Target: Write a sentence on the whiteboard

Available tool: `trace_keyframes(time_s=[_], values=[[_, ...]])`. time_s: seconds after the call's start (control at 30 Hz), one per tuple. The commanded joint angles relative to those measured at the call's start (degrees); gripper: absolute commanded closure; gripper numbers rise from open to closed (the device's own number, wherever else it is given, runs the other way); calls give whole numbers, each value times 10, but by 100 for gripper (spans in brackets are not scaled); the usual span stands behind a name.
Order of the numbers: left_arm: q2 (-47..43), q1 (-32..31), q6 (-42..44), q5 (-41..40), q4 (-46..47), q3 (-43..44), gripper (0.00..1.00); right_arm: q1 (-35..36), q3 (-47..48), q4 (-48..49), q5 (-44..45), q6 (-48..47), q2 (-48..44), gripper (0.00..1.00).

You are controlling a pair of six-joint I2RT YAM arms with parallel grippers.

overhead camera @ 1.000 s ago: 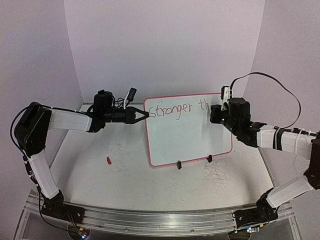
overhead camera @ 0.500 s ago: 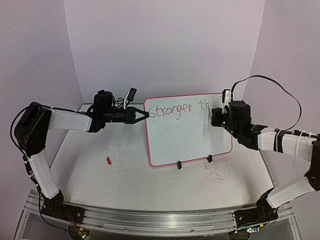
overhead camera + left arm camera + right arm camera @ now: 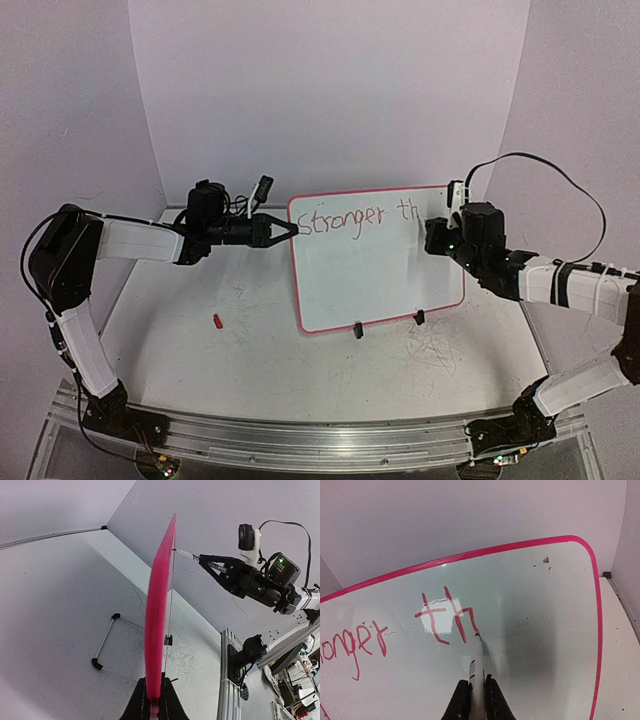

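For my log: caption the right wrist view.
Right gripper holds a marker, tip against the whiteboard at the letters "th".

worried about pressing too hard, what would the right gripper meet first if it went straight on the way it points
The whiteboard: the marker clamped in the right gripper has its tip on the board's face, at the "th" of the sentence.

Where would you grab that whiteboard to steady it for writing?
Probably the thin left rim of the whiteboard, coming in sideways, as the left gripper does: it stands propped on its clip feet, so the edge slips between two fingers and the face stays free for the marker.
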Motion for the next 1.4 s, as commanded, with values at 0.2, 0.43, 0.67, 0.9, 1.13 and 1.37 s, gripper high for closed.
trace_keyframes(time_s=[0.2, 0.43, 0.67, 0.9, 1.13, 1.37], values=[[-8, -14, 17, 9, -5, 4, 100, -20, 21, 37, -14, 6, -17, 100], [-7, -15, 17, 10, -5, 4, 100, -30, 24, 40, -17, 2, -10, 100], [-6, -14, 17, 10, -5, 4, 100, -34, 34, 44, -12, -6, 4, 100], [-5, -14, 16, 11, -5, 5, 100, -35, 46, 46, -43, -28, 17, 100], [-5, -14, 16, 11, -5, 5, 100, -34, 24, 28, -59, -15, -3, 100], [-4, -14, 15, 13, -5, 6, 100, -34, -11, 18, -55, 0, -17, 100]])
